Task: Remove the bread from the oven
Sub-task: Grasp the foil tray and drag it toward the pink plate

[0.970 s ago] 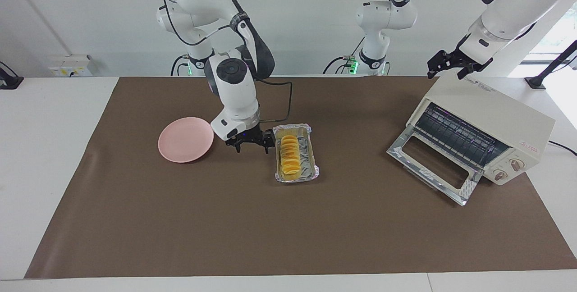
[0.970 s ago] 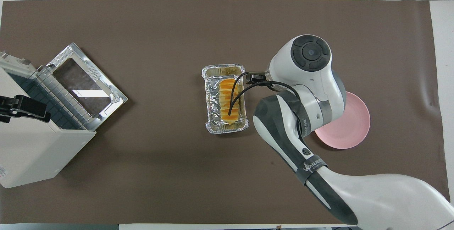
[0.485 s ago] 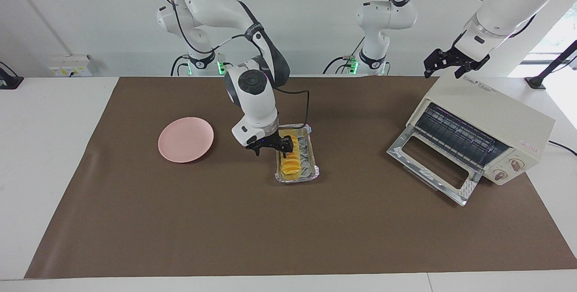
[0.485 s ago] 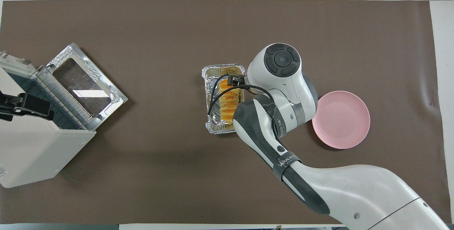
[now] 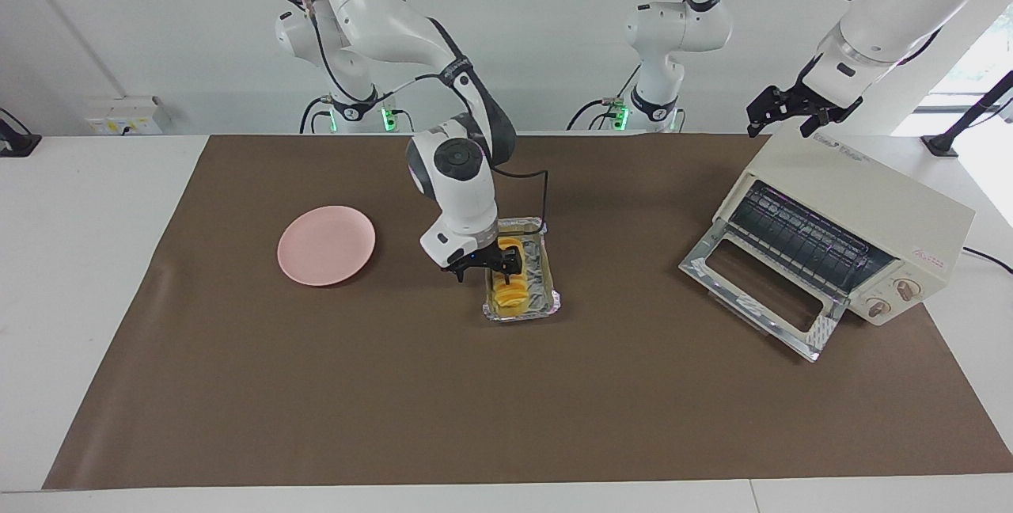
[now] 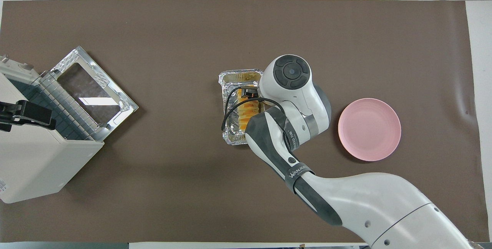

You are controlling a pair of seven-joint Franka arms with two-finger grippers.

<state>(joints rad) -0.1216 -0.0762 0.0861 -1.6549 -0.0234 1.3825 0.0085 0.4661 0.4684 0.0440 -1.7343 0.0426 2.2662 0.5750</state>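
The bread [image 5: 508, 289] (in its foil tray [image 5: 546, 301]) lies under the right gripper [image 5: 483, 266], grip unclear.

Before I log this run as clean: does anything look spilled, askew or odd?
Nothing spilled. The oven sits at an angle on the mat, door dropped open. The bread lies in its foil tray mid-table, the right hand over it.

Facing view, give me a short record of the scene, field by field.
bread: in foil tray, mid-table
oven: door down, rack bare, at left arm's end
plate: bare, toward right arm's end
right gripper: at the bread, over the tray
left gripper: over the oven's top, waiting
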